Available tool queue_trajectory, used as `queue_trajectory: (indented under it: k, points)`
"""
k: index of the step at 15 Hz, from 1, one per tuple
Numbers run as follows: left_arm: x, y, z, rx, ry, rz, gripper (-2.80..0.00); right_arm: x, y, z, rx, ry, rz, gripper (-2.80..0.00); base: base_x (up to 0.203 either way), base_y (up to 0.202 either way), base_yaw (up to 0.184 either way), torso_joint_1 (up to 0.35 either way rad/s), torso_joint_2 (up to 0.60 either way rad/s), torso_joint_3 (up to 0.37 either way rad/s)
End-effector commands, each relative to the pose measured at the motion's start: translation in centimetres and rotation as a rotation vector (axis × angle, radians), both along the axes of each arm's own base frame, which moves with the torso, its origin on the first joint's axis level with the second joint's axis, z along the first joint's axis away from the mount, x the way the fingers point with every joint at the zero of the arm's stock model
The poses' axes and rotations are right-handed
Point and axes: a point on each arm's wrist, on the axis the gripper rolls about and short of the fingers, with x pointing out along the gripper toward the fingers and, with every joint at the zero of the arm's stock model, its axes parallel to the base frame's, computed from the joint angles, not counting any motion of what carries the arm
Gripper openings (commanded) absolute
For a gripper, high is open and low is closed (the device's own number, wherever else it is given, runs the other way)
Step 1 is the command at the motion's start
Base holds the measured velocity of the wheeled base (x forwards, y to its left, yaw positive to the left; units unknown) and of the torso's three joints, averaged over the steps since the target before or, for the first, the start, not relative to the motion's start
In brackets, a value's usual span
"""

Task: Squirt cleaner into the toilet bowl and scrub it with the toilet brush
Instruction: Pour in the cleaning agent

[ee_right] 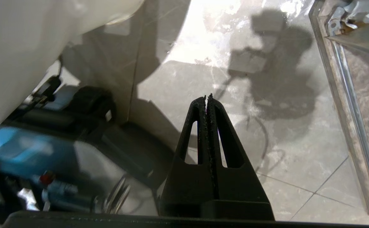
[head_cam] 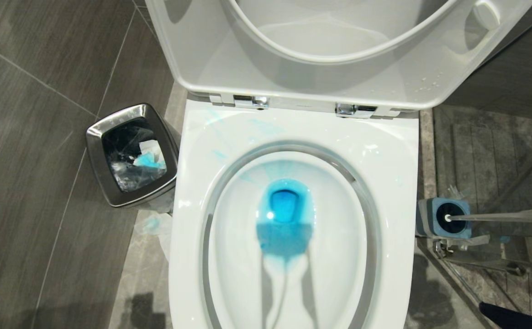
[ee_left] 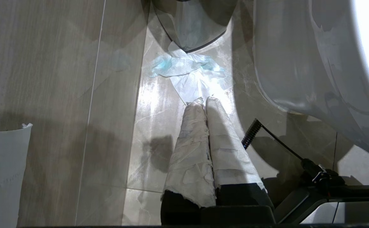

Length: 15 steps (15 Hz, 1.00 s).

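The white toilet bowl (head_cam: 398,183) fills the head view with its seat and lid raised. Blue cleaner (head_cam: 285,226) tints the water, and pale blue streaks (head_cam: 218,125) mark the back rim. To the right of the bowl the toilet brush (head_cam: 448,218) stands in its grey-and-blue holder (head_cam: 425,217) on the floor. My left gripper (ee_left: 204,100), its fingers wrapped in white tape, is shut and empty, low over the floor by a tissue. My right gripper (ee_right: 207,97) is shut and empty above the marble floor beside the toilet base (ee_right: 29,41). Only a dark bit of the right arm (head_cam: 517,315) shows in the head view.
A square steel bin (head_cam: 93,151) holding blue-stained tissues stands left of the bowl. A crumpled blue-stained tissue (ee_left: 187,68) lies on the floor by it. A glass partition with a metal frame (ee_right: 346,104) runs along the right, behind the brush holder.
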Motion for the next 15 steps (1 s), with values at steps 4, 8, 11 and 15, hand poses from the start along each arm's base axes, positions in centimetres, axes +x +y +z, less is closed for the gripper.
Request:
queue_trajectory:
  k: [4, 8, 11, 15]
  points:
    - [0.0, 0.0, 0.0, 0.0, 0.002, 0.001, -2.8, 7.2, 0.1, -3.5, 0.011, -0.045, 0.021, -2.8, 0.0, 0.0, 0.0, 0.0, 0.0, 0.0]
    - [0.0, 0.0, 0.0, 0.0, 0.002, 0.001, -2.8, 10.6, 0.2, -4.8, 0.031, -0.192, 0.073, -2.8, 0.0, 0.0, 0.0, 0.0, 0.0, 0.0]
    - [0.0, 0.0, 0.0, 0.0, 0.002, 0.001, -2.8, 13.1, 0.0, -3.4, 0.029, -0.313, 0.075, -2.8, 0.0, 0.0, 0.0, 0.0, 0.0, 0.0]
    - [0.0, 0.0, 0.0, 0.0, 0.002, 0.001, -2.8, 14.0, 0.0, -3.4, 0.027, -0.327, 0.07, -2.8, 0.0, 0.0, 0.0, 0.0, 0.0, 0.0]
